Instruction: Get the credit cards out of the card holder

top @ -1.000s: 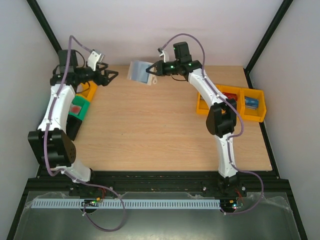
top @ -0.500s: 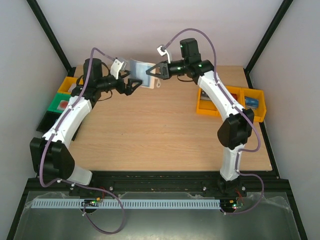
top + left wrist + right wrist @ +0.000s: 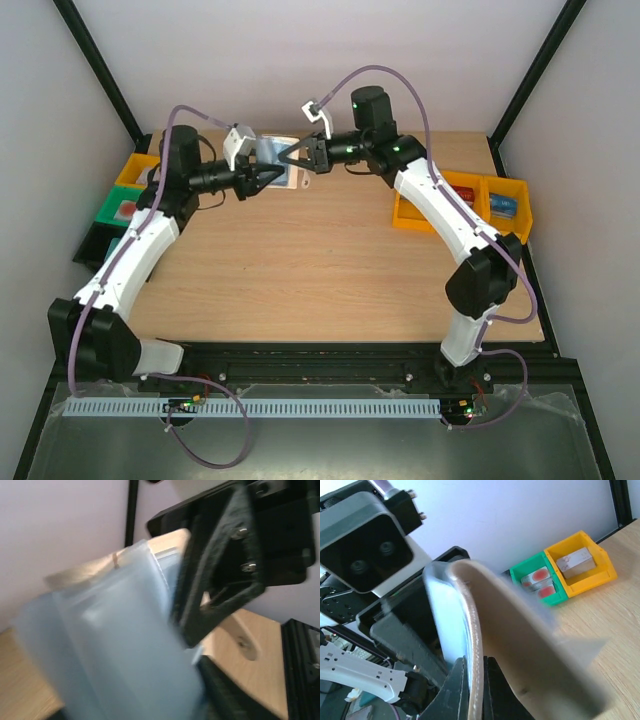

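The card holder [image 3: 277,152] hangs in the air over the back of the table, pale beige outside [image 3: 520,645] and pale blue inside [image 3: 115,645]. My right gripper [image 3: 291,160] is shut on its stitched edge [image 3: 474,680] from the right. My left gripper [image 3: 264,177] has come in from the left against the blue inner face. One dark finger [image 3: 232,697] shows beside that face. The blur hides whether it pinches anything. The credit cards are hidden.
Yellow bins [image 3: 505,210] stand at the table's right edge. A yellow bin [image 3: 135,168], a green bin [image 3: 125,210] and a black one [image 3: 95,240] stand at the left. The wooden table [image 3: 320,270] lies below both arms.
The left arm swung right from the left-hand bins to the card holder, and its wide jaws have narrowed at it. The right gripper kept its hold and shifted slightly left.
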`<state>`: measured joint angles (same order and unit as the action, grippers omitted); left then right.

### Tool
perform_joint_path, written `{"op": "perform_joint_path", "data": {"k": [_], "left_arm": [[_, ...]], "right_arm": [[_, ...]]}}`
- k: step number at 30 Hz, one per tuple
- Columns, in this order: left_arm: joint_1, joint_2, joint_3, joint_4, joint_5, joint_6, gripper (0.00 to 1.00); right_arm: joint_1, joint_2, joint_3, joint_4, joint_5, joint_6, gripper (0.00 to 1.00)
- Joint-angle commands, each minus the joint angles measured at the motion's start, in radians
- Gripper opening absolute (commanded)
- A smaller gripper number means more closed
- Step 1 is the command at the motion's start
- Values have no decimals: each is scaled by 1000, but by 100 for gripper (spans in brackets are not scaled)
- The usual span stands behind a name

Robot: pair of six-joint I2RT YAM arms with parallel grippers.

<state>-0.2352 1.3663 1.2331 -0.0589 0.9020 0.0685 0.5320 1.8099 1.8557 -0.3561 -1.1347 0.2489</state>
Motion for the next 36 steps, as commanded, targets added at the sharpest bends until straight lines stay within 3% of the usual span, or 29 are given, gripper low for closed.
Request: {"op": "perform_joint_path", "data": {"k": [1, 3, 5, 7, 10, 13, 19, 23, 27, 30, 33, 34, 36], "left_arm": [[-8, -58, -81, 167, 135, -28, 16], [-8, -74, -113, 241, 136, -111, 3], [-8, -80, -108, 226, 133, -126, 2], [-7, -77, -79, 157, 121, -107, 2], [-2, -54, -22, 66, 118, -105, 2], [1, -34, 16, 60, 121, -140, 2], [1, -69, -43, 174, 205, -191, 2], [-4, -97, -123, 325, 303, -285, 2], [-30, -138, -263, 721, 283, -534, 2], [-51, -151, -265, 722, 266, -562, 2], [-60, -172, -277, 652, 222, -505, 5], [-59, -185, -288, 634, 178, -504, 15], [-55, -217, -308, 584, 34, -507, 48]], "right_arm": [[28, -45, -1, 91, -19, 64, 2], [25, -38, -1, 104, -62, 59, 2], [8, -29, -11, 145, -121, 81, 5], [-30, -19, -33, 257, -180, 167, 26], [-84, -22, -76, 436, -228, 310, 46], [-107, -47, -110, 531, -240, 374, 53], [-52, -126, -208, 481, -149, 334, 63], [18, -204, -266, 416, -36, 264, 54], [42, -258, -344, 379, 44, 261, 17], [42, -310, -386, 402, 72, 260, 2], [42, -334, -395, 384, 84, 242, 2], [42, -339, -392, 369, 93, 233, 2], [42, -349, -384, 343, 114, 218, 2]]}}
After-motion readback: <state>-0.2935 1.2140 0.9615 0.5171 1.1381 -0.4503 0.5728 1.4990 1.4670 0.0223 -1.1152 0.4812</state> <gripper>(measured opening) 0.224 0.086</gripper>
